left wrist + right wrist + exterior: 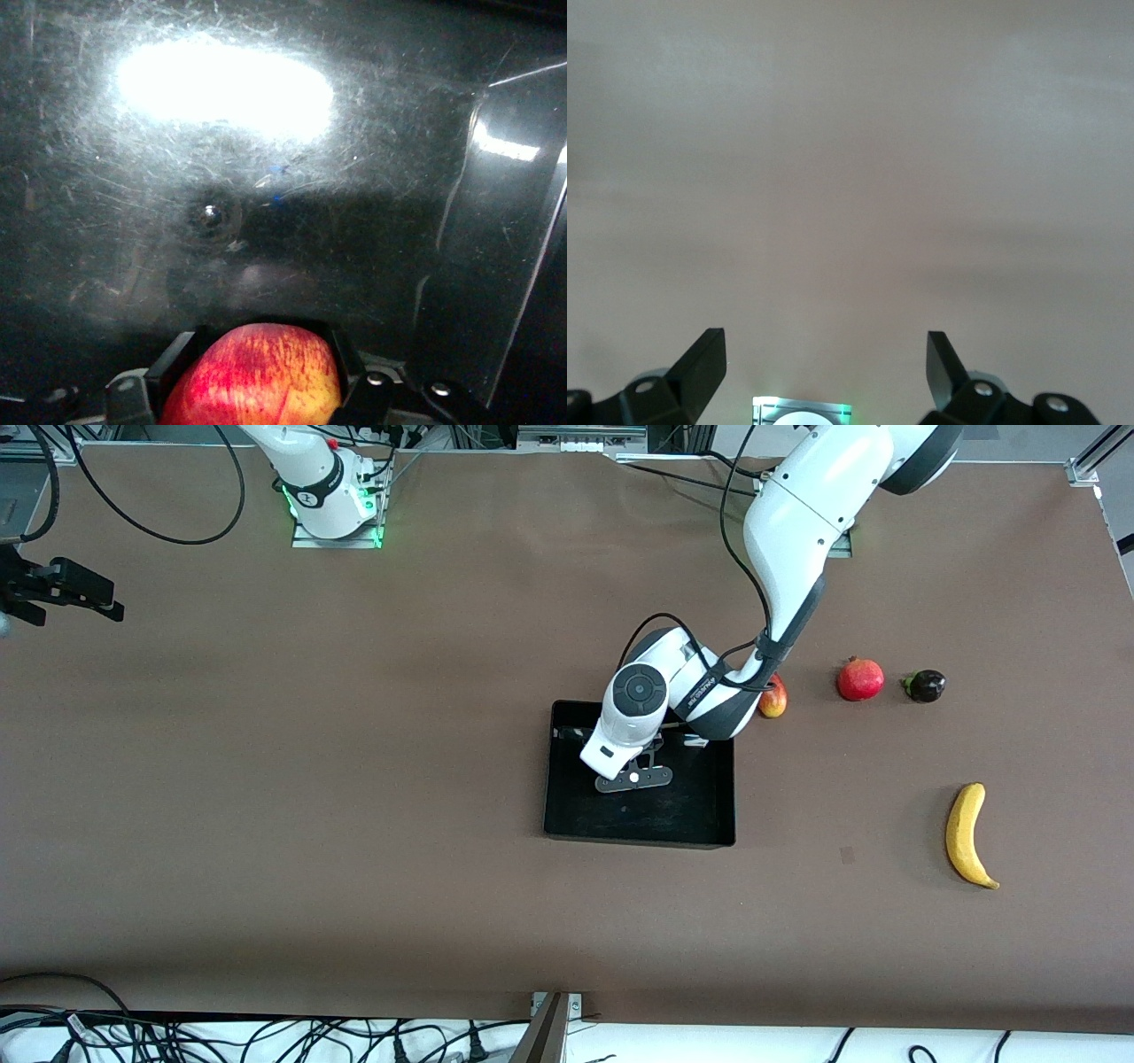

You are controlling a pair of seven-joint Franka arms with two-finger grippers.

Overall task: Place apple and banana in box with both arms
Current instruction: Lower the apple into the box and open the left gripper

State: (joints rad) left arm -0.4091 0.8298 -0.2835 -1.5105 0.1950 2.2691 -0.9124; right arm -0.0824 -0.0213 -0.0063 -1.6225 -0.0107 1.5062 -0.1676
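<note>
So the left gripper (633,778) is over the box (638,837), right in the middle of the front view, and it's clamped on the apple (257,381). The left wrist view shows the red-and-yellow fruit pinched between the two black fingers (177,359), with the glossy, scratched box floor straight below it.

My take on doing this step well: get the apple low over the floor before letting go, since a round fruit on shiny plastic will probably roll. I'd also release it away from the walls and toward one end, because the banana (968,835) is long and needs room. It's lying on the table in the lower part of the front view, toward the left arm's end, well apart from the box.

As for contents, I can't see anything lying in the box yet, only the gripper and its apple hanging over it.

The right gripper (66,593) waits over bare table at the left edge of the front view on the right arm's end, fingers spread wide. That arm is probably the awkward one for the banana, given how far apart they are.
</note>
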